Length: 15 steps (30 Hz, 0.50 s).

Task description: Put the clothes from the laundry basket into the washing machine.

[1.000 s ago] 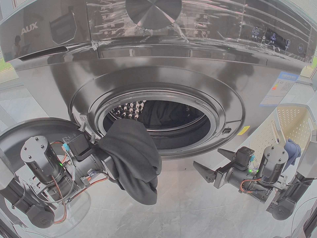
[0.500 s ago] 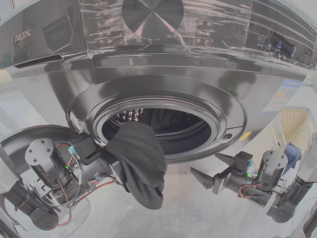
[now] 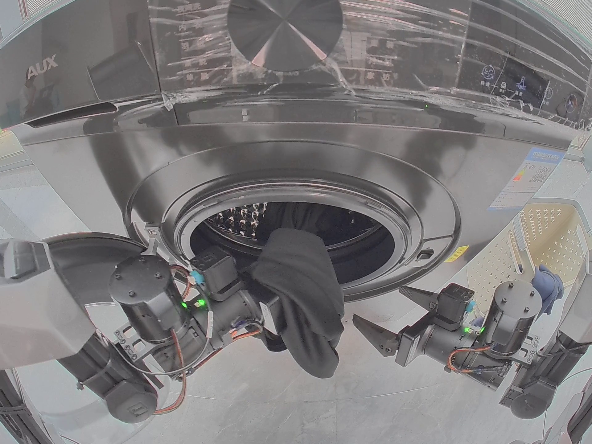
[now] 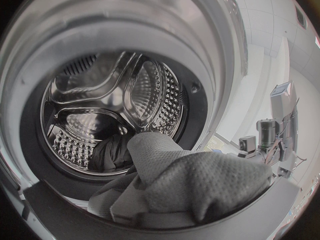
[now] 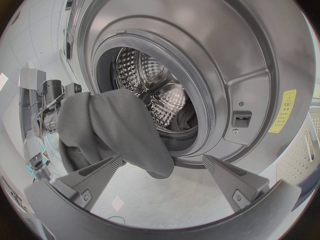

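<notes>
The black garment (image 3: 302, 291) hung from your left gripper (image 3: 265, 309), whose jaws were clamped on it under the folds. Its upper bunch lapped over the lower lip of the drum opening (image 3: 370, 248) and its tail dangled below that lip. In the last second you swung it from the opening's left edge, by the open door (image 3: 80, 248), to roughly its middle, so only a push inward and a release looked left for this piece. Deep inside the opening some dark clothes (image 4: 110, 150) already lay. Your right gripper (image 3: 377, 304) stayed just below the opening's right side, jaws spread wide and empty. Right of the opening, the laundry basket (image 3: 542, 229) still held a blue item (image 3: 547, 282).
</notes>
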Motion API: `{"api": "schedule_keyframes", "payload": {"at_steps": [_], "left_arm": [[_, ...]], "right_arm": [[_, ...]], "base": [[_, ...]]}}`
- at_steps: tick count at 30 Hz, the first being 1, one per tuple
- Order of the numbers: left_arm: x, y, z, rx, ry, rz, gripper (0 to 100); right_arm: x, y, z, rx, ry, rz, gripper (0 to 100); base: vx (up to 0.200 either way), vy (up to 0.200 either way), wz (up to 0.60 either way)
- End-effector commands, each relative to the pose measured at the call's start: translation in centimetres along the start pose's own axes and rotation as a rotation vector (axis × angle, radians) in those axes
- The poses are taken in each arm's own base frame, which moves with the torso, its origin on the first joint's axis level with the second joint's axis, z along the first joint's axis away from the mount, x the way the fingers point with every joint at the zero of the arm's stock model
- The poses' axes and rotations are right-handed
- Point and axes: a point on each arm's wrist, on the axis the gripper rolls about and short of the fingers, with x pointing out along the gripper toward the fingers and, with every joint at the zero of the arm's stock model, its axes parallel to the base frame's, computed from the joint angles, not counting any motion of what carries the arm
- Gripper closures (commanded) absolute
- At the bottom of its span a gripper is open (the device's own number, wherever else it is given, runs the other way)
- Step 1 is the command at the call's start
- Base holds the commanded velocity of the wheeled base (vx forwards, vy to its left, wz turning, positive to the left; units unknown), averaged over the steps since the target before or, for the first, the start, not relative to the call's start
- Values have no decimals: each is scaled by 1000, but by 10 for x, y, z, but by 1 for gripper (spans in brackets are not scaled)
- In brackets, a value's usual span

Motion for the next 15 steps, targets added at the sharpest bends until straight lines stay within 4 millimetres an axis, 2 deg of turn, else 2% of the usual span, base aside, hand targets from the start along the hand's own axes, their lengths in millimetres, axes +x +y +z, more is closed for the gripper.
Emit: {"api": "schedule_keyframes", "payload": {"at_steps": [1,9,15], "left_arm": [[27,3,-20,2,18,17,100],[53,7,-25,0,-24,21,100],[72,13,-44,-4,-12,30,100]], "right_arm": [[-2,0,2,0,-7,1,0],[-6,0,2,-3,-4,0,0],[-5,3,1,-3,-1,13,0]], "base": [[0,0,0],[0,0,0],[0,0,0]]}}
